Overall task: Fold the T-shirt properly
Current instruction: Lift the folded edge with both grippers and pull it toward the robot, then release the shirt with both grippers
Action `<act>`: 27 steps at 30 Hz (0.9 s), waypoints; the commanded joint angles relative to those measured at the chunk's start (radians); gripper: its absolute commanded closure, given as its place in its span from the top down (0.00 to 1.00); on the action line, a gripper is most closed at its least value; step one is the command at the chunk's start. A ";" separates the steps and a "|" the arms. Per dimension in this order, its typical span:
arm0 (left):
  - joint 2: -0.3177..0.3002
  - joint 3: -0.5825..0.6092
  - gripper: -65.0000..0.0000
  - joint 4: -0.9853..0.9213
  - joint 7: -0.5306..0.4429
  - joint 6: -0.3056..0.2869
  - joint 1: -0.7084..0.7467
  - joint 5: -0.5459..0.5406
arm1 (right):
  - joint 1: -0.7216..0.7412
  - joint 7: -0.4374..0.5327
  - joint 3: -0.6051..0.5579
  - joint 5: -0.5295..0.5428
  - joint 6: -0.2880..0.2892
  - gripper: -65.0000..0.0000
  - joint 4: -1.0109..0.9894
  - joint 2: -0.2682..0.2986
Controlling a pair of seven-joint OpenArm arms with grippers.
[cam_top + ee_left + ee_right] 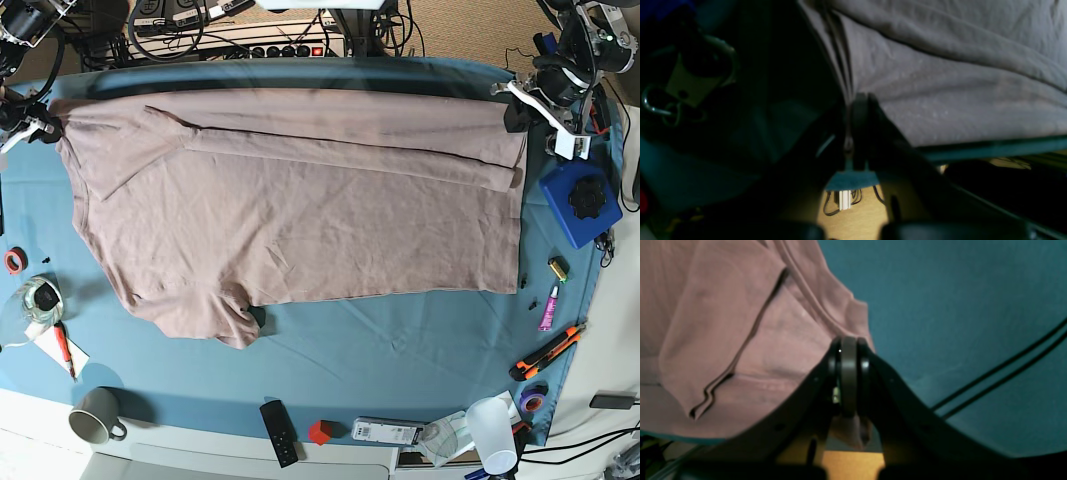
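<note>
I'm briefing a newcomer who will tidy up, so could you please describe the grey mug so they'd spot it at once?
On the blue cloth, look beyond the T-shirt to the edge farthest from both arms. At the corner on the base view's left lies the grey mug. Unlike the clear glass nearby, it is opaque.

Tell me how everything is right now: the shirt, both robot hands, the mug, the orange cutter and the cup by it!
T-shirt: spread out, partly folded along the robot's side, a bit wrinkled
Left gripper: jaws shut on the T-shirt
Right gripper: jaws shut on the T-shirt
Grey mug: tipped on its side
Orange cutter: lying flat, blade not clear
White cup: tipped over
</note>
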 commanded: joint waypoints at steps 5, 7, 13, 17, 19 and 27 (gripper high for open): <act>-0.008 -0.008 0.28 0.018 0.010 -0.032 0.003 -0.048 | 0.003 0.009 0.007 0.011 0.001 0.18 0.017 0.036; -0.009 -0.008 0.39 0.018 0.010 -0.032 0.003 -0.053 | 0.003 0.009 0.007 0.019 0.001 0.21 0.017 0.036; -0.008 -0.008 0.40 0.052 -0.002 -0.032 0.042 -0.055 | 0.004 0.009 0.007 0.243 0.001 0.21 0.017 0.039; -0.008 -0.008 0.40 0.109 -0.148 -0.033 0.058 -0.050 | 0.038 0.009 0.007 0.264 0.001 0.21 0.017 0.039; -0.009 -0.008 0.40 0.121 -0.253 -0.062 0.058 -0.047 | 0.073 0.009 0.007 0.267 0.001 0.21 0.017 0.039; -0.009 -0.007 0.40 0.129 -0.274 -0.094 0.045 -0.056 | 0.206 0.009 0.006 0.339 0.001 0.21 0.017 0.038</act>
